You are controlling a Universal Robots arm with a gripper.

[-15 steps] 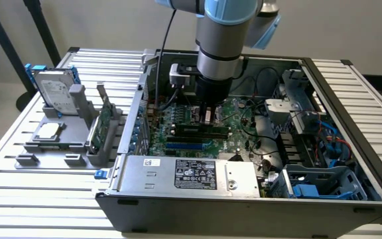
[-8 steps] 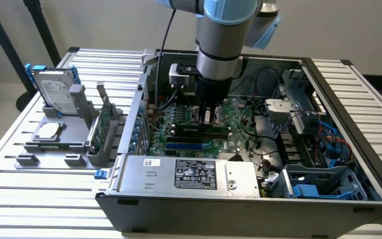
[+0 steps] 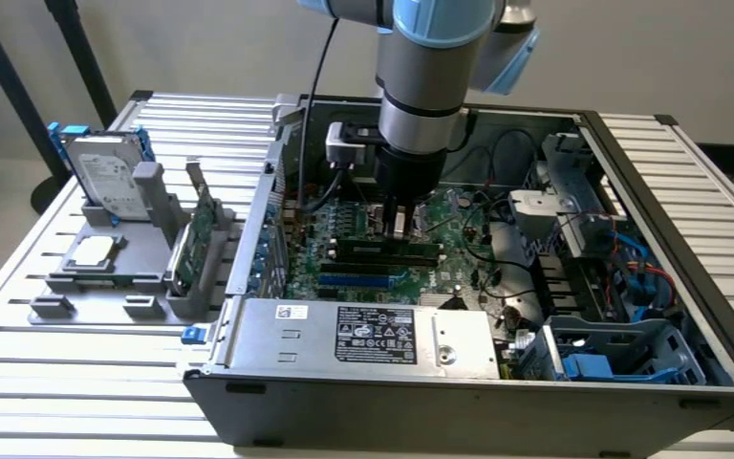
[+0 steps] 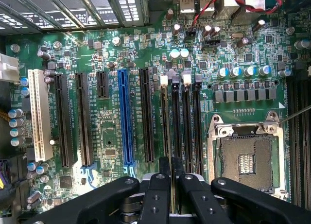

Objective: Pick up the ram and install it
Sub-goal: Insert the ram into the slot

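Motherboard (image 3: 380, 258) — green, crowded with slots and capacitors — lies flat in the open computer case (image 3: 622, 229), and every place here is given from it. The tool (image 3: 399, 225) hangs straight above its middle on the grey and pale-blue arm (image 3: 424, 67). In the wrist view the tool (image 4: 171, 173) has its black fingers (image 4: 158, 195) drawn close together, clamped on the ram (image 4: 171, 131), a thin dark stick held on edge and standing in line with the memory slots (image 4: 192, 122); whether it is already seated in its slot cannot be told. Beside those slots sits the bare processor socket (image 4: 245, 158); on the other side run a blue slot (image 4: 126, 119) and a white slot (image 4: 36, 114). The case rests on a bench (image 3: 35, 268) of ribbed aluminium slats. Beyond the case wall, well apart from the motherboard, a grey holder (image 3: 125, 277) carries a silver hard drive (image 3: 106, 177) and a green expansion card (image 3: 186, 251). A pale wall (image 3: 214, 43) closes the room behind.
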